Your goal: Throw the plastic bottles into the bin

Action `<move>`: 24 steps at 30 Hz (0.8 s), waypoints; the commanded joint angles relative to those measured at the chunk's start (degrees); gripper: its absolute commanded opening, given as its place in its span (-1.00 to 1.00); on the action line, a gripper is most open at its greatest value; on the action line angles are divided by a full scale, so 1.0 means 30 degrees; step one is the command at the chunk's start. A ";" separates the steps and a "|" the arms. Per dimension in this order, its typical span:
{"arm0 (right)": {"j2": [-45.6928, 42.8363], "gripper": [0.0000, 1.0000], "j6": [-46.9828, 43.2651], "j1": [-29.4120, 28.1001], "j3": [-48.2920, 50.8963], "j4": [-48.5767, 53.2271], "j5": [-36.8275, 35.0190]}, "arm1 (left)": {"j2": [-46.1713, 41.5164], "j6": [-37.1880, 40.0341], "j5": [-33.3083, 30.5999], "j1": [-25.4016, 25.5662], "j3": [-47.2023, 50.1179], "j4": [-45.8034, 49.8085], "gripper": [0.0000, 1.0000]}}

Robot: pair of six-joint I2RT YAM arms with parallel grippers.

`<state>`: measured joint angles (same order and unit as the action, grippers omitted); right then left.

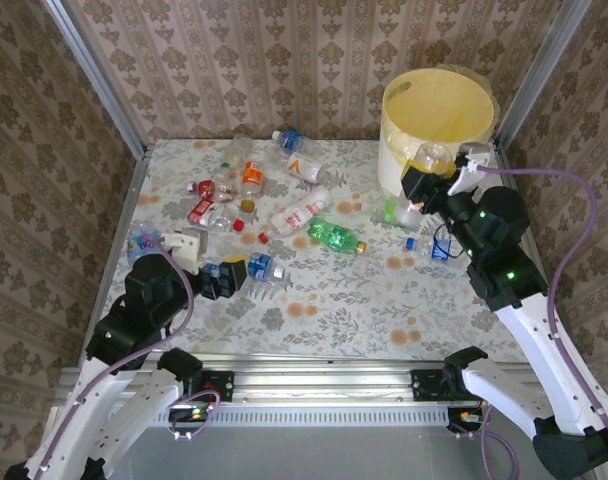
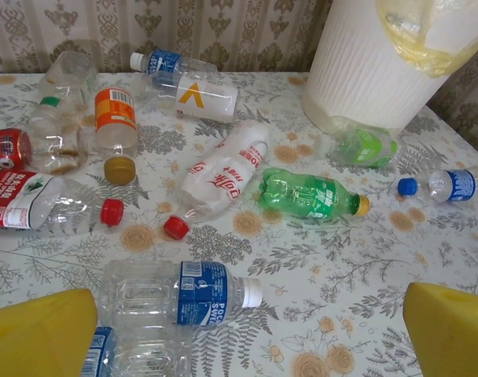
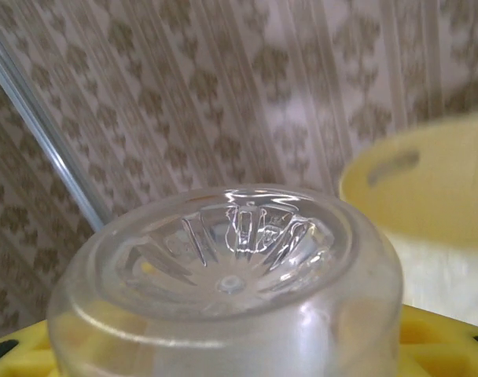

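Left arm [image 1: 134, 310]: folded low on my near-left side, forearm angled inward to the right. Left gripper [image 1: 227, 277] hangs low with jaws spread fully wide; my yellow fingers [image 2: 42, 334] sit in both bottom corners of the left wrist view. Right arm [image 1: 514, 290]: stretched forward at far right, wrist raised. Right gripper [image 1: 421, 186] is clamped on a clear bottle [image 3: 223, 283], whose base faces my wrist camera.

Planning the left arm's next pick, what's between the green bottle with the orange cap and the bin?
In the left wrist view, a crushed pale green bottle lies at the bin's foot; the rest is bare tablecloth.
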<state>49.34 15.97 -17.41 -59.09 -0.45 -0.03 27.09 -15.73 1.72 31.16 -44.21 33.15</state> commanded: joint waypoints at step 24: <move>0.3653 -0.58 -0.7959 0.0102 -0.4494 -1.3231 -0.1784 | -0.1110 -0.0367 -0.1640 0.0073 0.0176 -0.0093 0.99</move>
<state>59.16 -6.15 -17.39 -71.81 -36.40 -2.70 24.47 -15.94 -1.93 31.16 -43.88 33.04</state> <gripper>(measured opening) 0.566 0.997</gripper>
